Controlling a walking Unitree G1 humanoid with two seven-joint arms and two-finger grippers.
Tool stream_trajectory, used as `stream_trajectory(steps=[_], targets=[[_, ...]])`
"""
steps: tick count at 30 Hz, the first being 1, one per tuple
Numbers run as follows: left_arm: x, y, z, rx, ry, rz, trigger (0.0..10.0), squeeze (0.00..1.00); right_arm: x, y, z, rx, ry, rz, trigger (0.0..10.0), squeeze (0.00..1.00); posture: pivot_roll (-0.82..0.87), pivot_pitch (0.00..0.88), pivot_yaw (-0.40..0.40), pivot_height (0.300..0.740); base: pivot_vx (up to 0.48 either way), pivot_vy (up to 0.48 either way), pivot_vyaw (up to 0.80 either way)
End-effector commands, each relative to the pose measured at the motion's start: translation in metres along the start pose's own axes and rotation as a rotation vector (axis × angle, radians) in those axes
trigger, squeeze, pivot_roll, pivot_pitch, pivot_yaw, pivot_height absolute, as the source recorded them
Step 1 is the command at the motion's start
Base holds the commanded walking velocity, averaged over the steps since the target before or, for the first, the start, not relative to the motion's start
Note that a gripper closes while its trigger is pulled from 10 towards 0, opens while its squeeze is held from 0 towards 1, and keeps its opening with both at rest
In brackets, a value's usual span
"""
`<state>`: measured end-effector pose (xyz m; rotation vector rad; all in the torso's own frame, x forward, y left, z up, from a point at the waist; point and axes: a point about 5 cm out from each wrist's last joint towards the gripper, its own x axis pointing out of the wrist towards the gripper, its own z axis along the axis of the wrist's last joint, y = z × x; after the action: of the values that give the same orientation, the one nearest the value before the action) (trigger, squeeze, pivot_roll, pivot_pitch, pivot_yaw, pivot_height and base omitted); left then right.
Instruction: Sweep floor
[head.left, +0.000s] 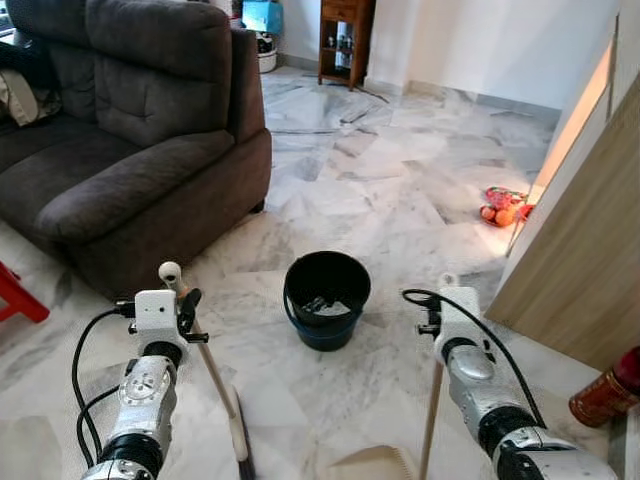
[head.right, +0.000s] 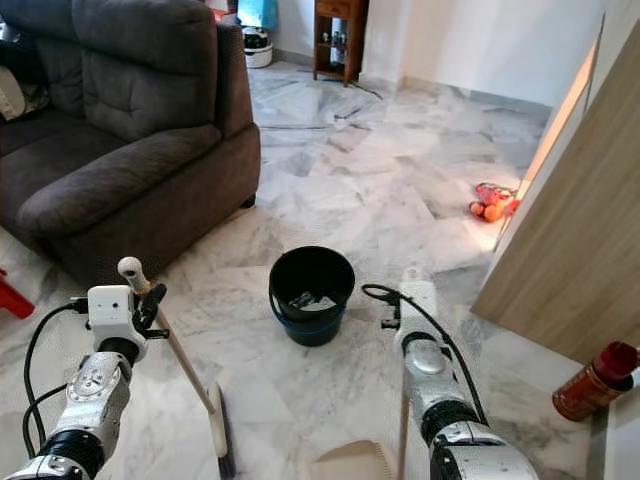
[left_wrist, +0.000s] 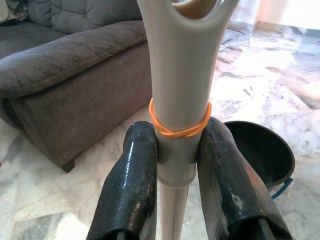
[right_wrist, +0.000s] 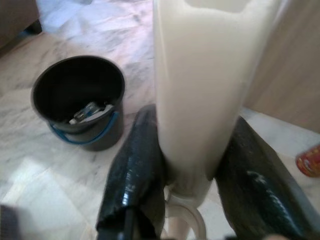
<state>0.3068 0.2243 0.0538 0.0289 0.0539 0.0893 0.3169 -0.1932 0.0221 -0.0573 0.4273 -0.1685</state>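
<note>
My left gripper (head.left: 182, 302) is shut on the top of a pale broom handle (left_wrist: 180, 75), just below an orange rubber band (left_wrist: 180, 127). The handle slants down to the broom head (head.left: 243, 455) on the marble floor in front of me. At the right, my right gripper (right_wrist: 192, 150) is shut on the cream dustpan handle (head.left: 432, 410). That handle stands upright over the dustpan (head.left: 375, 465) at the bottom edge. Between the two arms, slightly ahead, stands a black bucket (head.left: 325, 330) with a blue handle and some litter inside.
A dark grey sofa (head.left: 120, 150) fills the left side. A wooden panel (head.left: 590, 260) leans along the right, with a red bottle (head.left: 605, 395) at its foot and a red bag of oranges (head.left: 500, 207) farther back. A red stool (head.left: 15, 295) sits at far left.
</note>
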Motion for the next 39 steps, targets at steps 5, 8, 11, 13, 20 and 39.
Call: stream_trajectory(steps=[5,8,11,13,20,39], targets=[[0.003,-0.002,0.009,0.029,-0.052,-0.01,10.0,0.0,-0.001,0.0,0.006,0.032,-0.079,-0.014,10.0,0.0,0.16,0.0,-0.026,0.74,0.0,0.0,0.0],[0.002,-0.002,0.01,0.037,-0.063,-0.01,10.0,0.0,-0.002,-0.001,0.008,0.055,-0.119,-0.03,10.0,0.0,0.16,0.0,-0.022,0.74,0.0,0.0,0.0],[0.002,-0.004,0.011,0.043,-0.071,-0.013,10.0,0.0,-0.004,0.001,0.009,0.073,-0.154,-0.019,10.0,0.0,0.16,0.0,-0.02,0.74,0.0,0.0,0.0],[0.002,-0.004,0.012,0.048,-0.076,-0.015,10.0,0.0,-0.005,0.003,0.009,0.074,-0.166,-0.013,10.0,0.0,0.15,0.0,-0.018,0.74,0.0,0.0,0.0],[0.0,-0.004,0.01,0.053,-0.072,-0.009,10.0,0.0,-0.009,0.007,-0.005,0.076,-0.133,-0.008,10.0,0.0,0.15,0.0,-0.012,0.74,0.0,0.0,0.0],[-0.003,-0.012,0.004,0.061,-0.054,-0.019,10.0,0.0,-0.011,0.005,-0.007,0.086,-0.158,0.008,10.0,0.0,0.13,0.0,-0.016,0.74,0.0,0.0,0.0]])
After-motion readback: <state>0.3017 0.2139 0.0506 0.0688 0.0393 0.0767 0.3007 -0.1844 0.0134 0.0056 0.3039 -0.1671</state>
